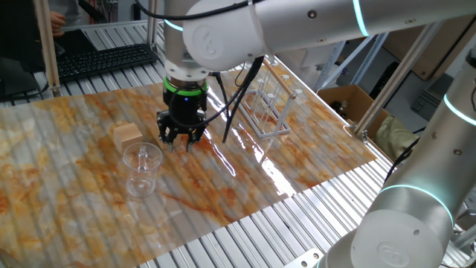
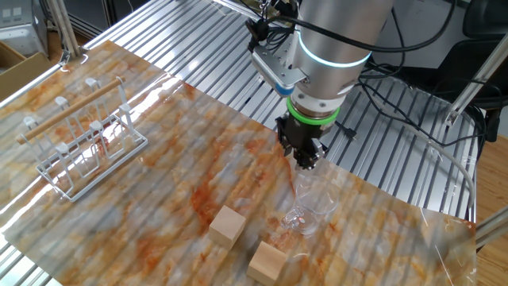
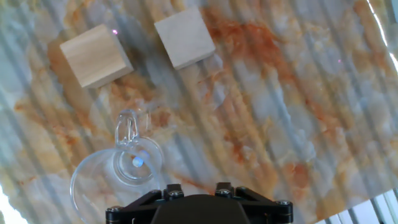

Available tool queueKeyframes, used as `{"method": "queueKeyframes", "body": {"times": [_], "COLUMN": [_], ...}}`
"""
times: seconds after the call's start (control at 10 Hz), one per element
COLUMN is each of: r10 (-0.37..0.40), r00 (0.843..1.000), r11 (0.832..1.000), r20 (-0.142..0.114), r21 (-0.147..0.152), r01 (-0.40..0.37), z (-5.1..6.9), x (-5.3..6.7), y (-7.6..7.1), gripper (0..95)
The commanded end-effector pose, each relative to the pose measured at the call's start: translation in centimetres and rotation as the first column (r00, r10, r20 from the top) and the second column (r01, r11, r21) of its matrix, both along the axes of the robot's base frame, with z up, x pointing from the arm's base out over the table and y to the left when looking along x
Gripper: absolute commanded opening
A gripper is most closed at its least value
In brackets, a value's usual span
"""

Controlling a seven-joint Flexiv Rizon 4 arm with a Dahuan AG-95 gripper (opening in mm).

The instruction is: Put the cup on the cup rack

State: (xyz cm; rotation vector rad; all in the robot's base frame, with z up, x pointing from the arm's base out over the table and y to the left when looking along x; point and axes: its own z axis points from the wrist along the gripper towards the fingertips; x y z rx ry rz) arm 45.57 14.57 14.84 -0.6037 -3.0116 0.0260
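We find no readable text, label, brand, number or sign in any view, the faint round emblem on the white robot arm (image 1: 216, 41) stays illegible

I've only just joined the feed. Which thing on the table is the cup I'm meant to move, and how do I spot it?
Start at the marbled orange-grey table cover and find the arm's black tool, pointing down. The cup stands upright right beside it, near two wooden cubes. Unlike those solid tan blocks it is see-through with a round open rim, and it is far from the cup rack.
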Motion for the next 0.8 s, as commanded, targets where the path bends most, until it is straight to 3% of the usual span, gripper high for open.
{"method": "queueKeyframes", "body": {"times": [0.1,0.3,0.4,0.6,0.8], "r10": [0.029,0.091,0.145,0.207,0.217], "r00": [1.000,0.996,0.989,0.978,0.976], "r11": [0.998,0.995,0.989,0.978,0.976], "r20": [0.000,-0.001,0.002,0.002,0.006], "r21": [-0.047,-0.041,-0.012,-0.026,-0.032], "r01": [-0.029,-0.091,-0.145,-0.207,-0.217], "z": [-0.03,-0.03,-0.03,-0.03,-0.03], "x": [0.05,0.05,0.05,0.05,0.05], "y": [0.01,0.01,0.01,0.01,0.01], "gripper": [0.0,0.0,0.0,0.0,0.0]}}
